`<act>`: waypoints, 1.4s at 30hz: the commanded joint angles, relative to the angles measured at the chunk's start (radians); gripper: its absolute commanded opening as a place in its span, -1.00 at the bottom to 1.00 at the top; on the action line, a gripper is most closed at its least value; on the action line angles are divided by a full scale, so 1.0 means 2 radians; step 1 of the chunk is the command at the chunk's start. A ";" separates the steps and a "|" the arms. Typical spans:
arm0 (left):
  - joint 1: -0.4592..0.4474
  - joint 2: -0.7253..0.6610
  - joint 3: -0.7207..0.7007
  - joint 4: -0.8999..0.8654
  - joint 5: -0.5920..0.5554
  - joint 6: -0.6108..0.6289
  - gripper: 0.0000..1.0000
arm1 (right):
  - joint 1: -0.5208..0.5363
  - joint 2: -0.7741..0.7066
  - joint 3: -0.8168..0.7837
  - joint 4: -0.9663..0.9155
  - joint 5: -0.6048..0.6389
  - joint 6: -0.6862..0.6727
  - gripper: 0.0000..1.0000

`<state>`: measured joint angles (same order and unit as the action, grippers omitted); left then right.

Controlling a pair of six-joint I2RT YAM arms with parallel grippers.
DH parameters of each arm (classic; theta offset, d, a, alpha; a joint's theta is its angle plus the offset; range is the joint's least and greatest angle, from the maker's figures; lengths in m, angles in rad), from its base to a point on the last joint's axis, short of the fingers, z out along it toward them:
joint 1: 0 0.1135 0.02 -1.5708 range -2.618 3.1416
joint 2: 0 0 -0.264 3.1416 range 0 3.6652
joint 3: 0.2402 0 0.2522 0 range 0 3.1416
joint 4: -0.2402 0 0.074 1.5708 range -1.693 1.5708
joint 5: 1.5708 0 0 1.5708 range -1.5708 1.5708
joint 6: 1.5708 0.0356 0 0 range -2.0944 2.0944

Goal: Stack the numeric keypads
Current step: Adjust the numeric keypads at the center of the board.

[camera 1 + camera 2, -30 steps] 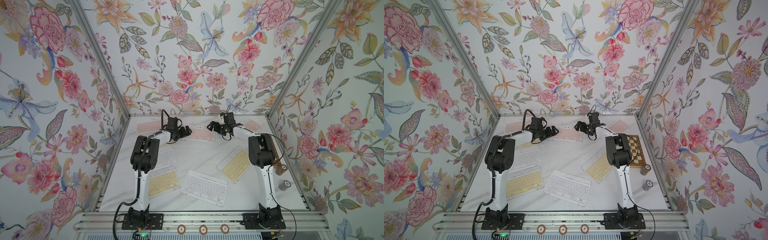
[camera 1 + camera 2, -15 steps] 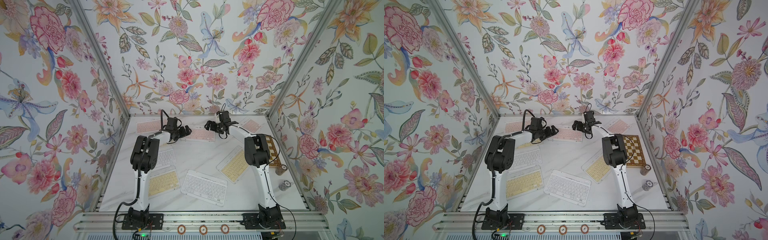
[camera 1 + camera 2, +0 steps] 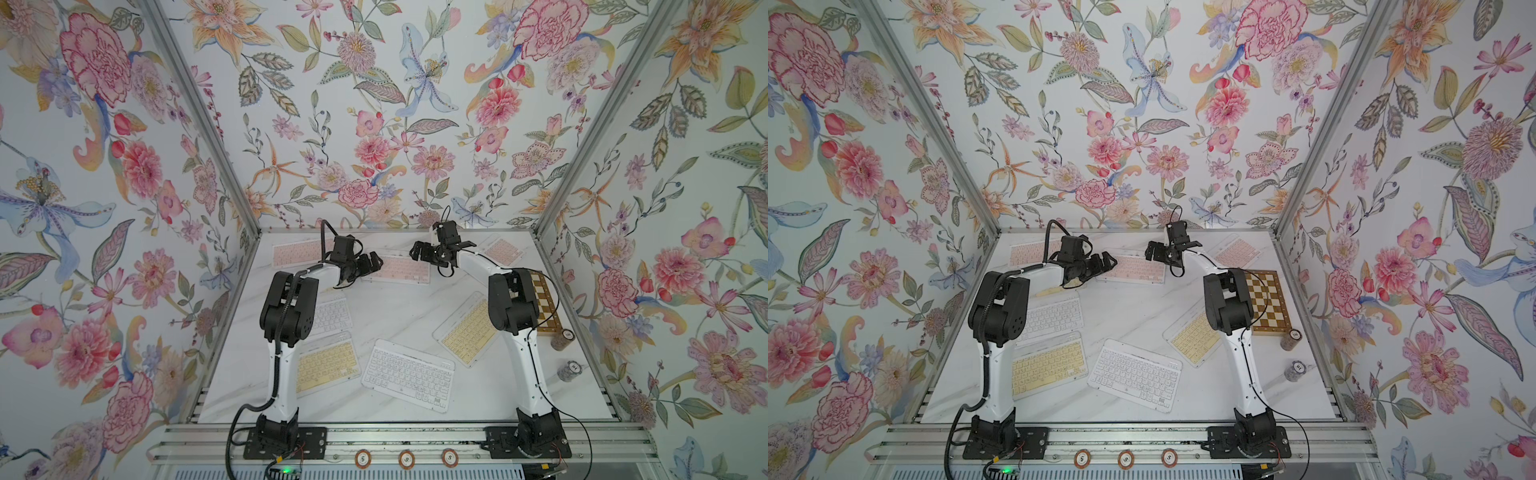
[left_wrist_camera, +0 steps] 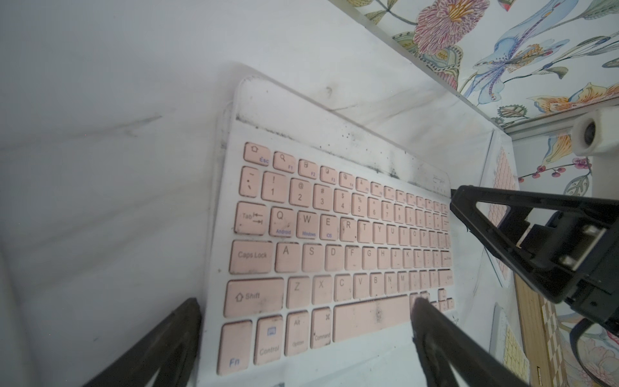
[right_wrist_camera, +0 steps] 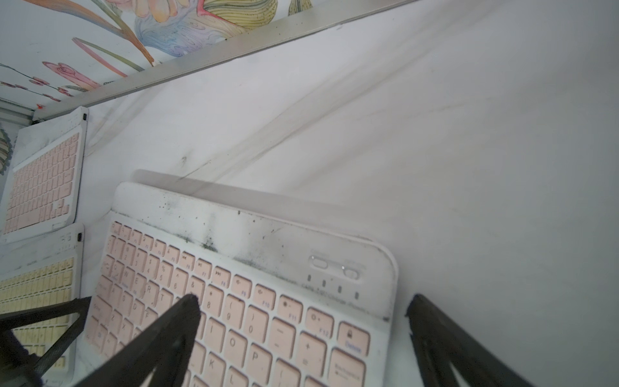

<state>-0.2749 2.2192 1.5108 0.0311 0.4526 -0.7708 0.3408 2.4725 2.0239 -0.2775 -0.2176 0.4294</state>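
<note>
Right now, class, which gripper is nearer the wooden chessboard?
Right. The right gripper hangs over the end of the middle pink keypad nearer the chessboard; the left gripper is at its opposite end.

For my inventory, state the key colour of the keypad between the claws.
Pink keys on the keypad, white frame; left wrist view shows it best.

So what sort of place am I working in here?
Probably a purpose-built robot test booth, not a home: floral-papered walls on aluminium posts, a marble-look tabletop strewn with keypads, both arms bolted to a front rail.
</note>
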 commanded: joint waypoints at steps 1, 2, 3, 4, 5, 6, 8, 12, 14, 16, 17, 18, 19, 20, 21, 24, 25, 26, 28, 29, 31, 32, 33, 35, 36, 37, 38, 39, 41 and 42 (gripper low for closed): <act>-0.002 -0.014 -0.018 -0.032 0.007 -0.004 0.99 | 0.005 0.021 0.018 -0.012 0.007 -0.008 0.98; -0.003 -0.014 -0.020 -0.032 0.007 -0.004 0.99 | 0.006 0.022 0.019 -0.011 0.007 -0.007 0.98; -0.003 -0.016 -0.020 -0.032 0.007 -0.004 0.99 | 0.007 0.022 0.020 -0.012 0.008 -0.008 0.98; -0.004 -0.017 -0.022 -0.032 0.006 -0.004 0.99 | 0.008 0.022 0.022 -0.012 0.008 -0.007 0.98; -0.004 -0.017 -0.022 -0.032 0.007 -0.004 0.99 | 0.009 0.023 0.023 -0.013 0.007 -0.008 0.98; -0.004 -0.018 -0.024 -0.032 0.007 -0.004 0.99 | 0.010 0.024 0.026 -0.014 0.008 -0.008 0.98; -0.005 -0.020 -0.024 -0.032 0.006 -0.003 0.99 | 0.011 0.026 0.029 -0.017 0.010 -0.010 0.98; -0.005 -0.023 -0.027 -0.032 0.006 -0.003 0.99 | 0.014 0.028 0.034 -0.019 0.013 -0.011 0.98; -0.005 -0.024 -0.027 -0.032 0.007 -0.002 0.99 | 0.014 0.028 0.036 -0.020 0.014 -0.011 0.98; -0.005 -0.025 -0.027 -0.033 0.007 -0.002 0.99 | 0.015 0.028 0.040 -0.026 0.019 -0.014 0.98; -0.006 -0.026 -0.028 -0.033 0.007 -0.002 0.99 | 0.015 0.029 0.042 -0.027 0.022 -0.015 0.98; -0.005 -0.027 -0.028 -0.033 0.007 -0.002 0.99 | 0.016 0.029 0.045 -0.030 0.024 -0.016 0.98; -0.005 -0.027 -0.029 -0.033 0.007 -0.002 0.99 | 0.017 0.030 0.047 -0.032 0.026 -0.017 0.98; -0.006 -0.028 -0.029 -0.033 0.008 -0.002 0.99 | 0.017 0.030 0.050 -0.034 0.028 -0.018 0.98; -0.006 -0.029 -0.030 -0.033 0.007 -0.002 0.99 | 0.017 0.031 0.051 -0.035 0.030 -0.019 0.98; -0.006 -0.030 -0.030 -0.034 0.007 -0.001 0.99 | 0.019 0.033 0.057 -0.038 0.030 -0.021 0.98; -0.007 -0.031 -0.031 -0.033 0.007 -0.002 0.99 | 0.019 0.035 0.060 -0.039 0.031 -0.021 0.98; -0.006 -0.031 -0.031 -0.034 0.007 -0.002 0.99 | 0.018 0.036 0.061 -0.040 0.031 -0.021 0.98; -0.007 -0.033 -0.032 -0.035 0.007 -0.002 0.99 | 0.019 0.038 0.066 -0.042 0.031 -0.021 0.98; -0.008 -0.033 -0.033 -0.034 0.007 -0.002 0.99 | 0.019 0.039 0.068 -0.043 0.031 -0.021 0.98; -0.009 -0.034 -0.034 -0.035 0.008 -0.001 0.99 | 0.020 0.039 0.069 -0.043 0.033 -0.023 0.98; -0.009 -0.034 -0.034 -0.035 0.007 -0.001 0.99 | 0.020 0.040 0.070 -0.044 0.034 -0.024 0.99; -0.009 -0.034 -0.035 -0.034 0.007 -0.001 0.99 | 0.021 0.041 0.071 -0.044 0.034 -0.024 0.98; -0.010 -0.035 -0.035 -0.035 0.006 -0.002 0.99 | 0.021 0.042 0.072 -0.045 0.036 -0.025 0.98; -0.010 -0.036 -0.035 -0.035 0.006 -0.001 0.99 | 0.022 0.042 0.074 -0.045 0.036 -0.025 0.98; -0.011 -0.036 -0.036 -0.034 0.006 -0.002 0.99 | 0.022 0.042 0.075 -0.047 0.036 -0.026 0.98; -0.011 -0.037 -0.035 -0.035 0.005 -0.002 0.99 | 0.022 0.043 0.077 -0.047 0.037 -0.027 0.98; -0.012 -0.037 -0.035 -0.034 0.005 -0.001 0.98 | 0.022 0.043 0.078 -0.048 0.039 -0.028 0.98; -0.011 -0.037 -0.036 -0.034 0.006 -0.002 0.99 | 0.022 0.044 0.081 -0.049 0.041 -0.030 0.98; -0.012 -0.037 -0.036 -0.034 0.005 -0.002 0.99 | 0.022 0.045 0.083 -0.050 0.041 -0.030 0.98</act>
<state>-0.2817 2.1746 1.4597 0.0097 0.4591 -0.7704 0.3737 2.5381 2.1532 -0.3565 -0.1448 0.3904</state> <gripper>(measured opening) 0.994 0.992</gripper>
